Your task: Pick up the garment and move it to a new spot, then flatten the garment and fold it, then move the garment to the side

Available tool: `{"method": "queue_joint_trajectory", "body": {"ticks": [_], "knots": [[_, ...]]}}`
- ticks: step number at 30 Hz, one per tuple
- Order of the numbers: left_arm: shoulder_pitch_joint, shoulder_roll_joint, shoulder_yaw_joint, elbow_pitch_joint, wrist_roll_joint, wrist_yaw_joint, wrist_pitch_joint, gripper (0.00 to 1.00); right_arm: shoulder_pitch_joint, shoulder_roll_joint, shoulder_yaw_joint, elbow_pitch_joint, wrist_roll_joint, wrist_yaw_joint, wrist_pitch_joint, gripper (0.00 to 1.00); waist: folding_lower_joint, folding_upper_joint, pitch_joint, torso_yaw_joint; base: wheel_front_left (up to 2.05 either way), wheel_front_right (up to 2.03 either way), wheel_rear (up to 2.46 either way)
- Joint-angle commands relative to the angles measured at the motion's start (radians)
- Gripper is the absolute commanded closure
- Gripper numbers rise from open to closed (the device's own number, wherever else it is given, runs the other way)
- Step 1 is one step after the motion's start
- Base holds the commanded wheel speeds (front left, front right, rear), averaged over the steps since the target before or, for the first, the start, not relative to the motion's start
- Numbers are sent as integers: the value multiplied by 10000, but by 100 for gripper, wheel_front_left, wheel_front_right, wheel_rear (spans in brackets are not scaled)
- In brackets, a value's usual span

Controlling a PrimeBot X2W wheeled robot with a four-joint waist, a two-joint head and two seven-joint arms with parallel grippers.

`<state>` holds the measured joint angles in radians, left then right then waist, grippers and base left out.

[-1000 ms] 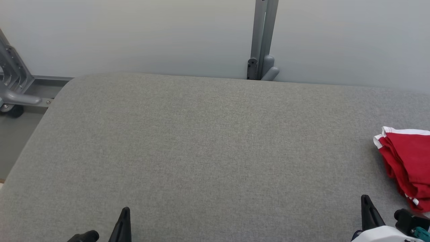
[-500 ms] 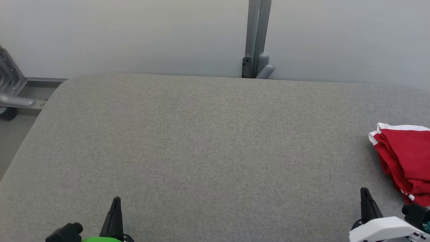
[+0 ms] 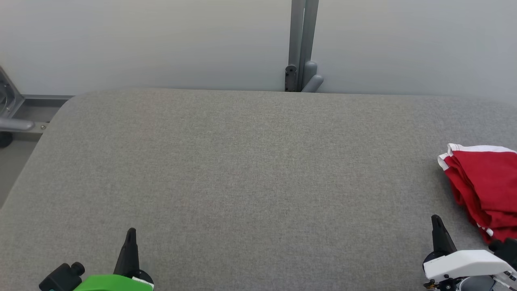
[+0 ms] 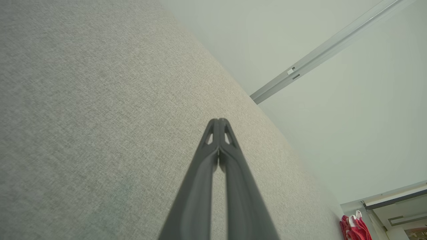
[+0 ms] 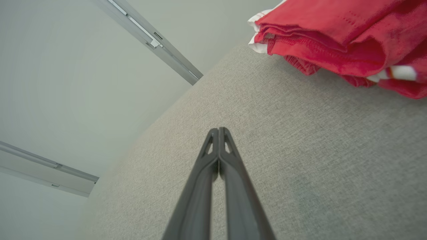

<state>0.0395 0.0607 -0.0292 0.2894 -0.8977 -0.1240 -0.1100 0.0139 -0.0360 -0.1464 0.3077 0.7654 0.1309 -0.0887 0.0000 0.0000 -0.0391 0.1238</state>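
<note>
A red garment (image 3: 486, 190) with white trim lies folded in a bundle at the right edge of the grey fabric table (image 3: 250, 169). It also fills the upper right of the right wrist view (image 5: 343, 36), and a small piece shows far off in the left wrist view (image 4: 353, 228). My right gripper (image 3: 436, 221) hovers near the front right, just left of the garment and apart from it, fingers pressed together (image 5: 218, 130) on nothing. At the front left, my left gripper (image 3: 131, 233) is shut and empty too (image 4: 218, 120).
A pale wall runs behind the table, with a grey metal post (image 3: 301, 44) at its middle. A grey frame with a wheel (image 3: 10, 121) stands past the table's left corner. The table's rounded far-left corner (image 3: 70, 101) drops to the floor.
The camera has shifted, so the whole scene slid left and slightly up in the picture. Both grippers reach a little further up into view, with more of their green and white housings showing.
</note>
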Motion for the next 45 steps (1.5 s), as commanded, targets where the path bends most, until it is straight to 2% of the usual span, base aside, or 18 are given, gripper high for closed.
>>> {"method": "queue_joint_trajectory", "body": {"ticks": [1,21,45], "knots": [[-323,109,96,-184,-406,-40,78,100,-250,-63,23,-160,426,-1,76,100,0,0,12,-30,0,0,0],[-706,130,449,-291,-2727,-60,715,100,-566,-99,149,-346,3072,0,702,100,0,0,116,-336,0,0,0],[-1071,120,813,-404,-4822,-83,1345,100,-891,-130,263,-518,5535,0,1286,100,0,0,234,-686,0,0,0]]}}
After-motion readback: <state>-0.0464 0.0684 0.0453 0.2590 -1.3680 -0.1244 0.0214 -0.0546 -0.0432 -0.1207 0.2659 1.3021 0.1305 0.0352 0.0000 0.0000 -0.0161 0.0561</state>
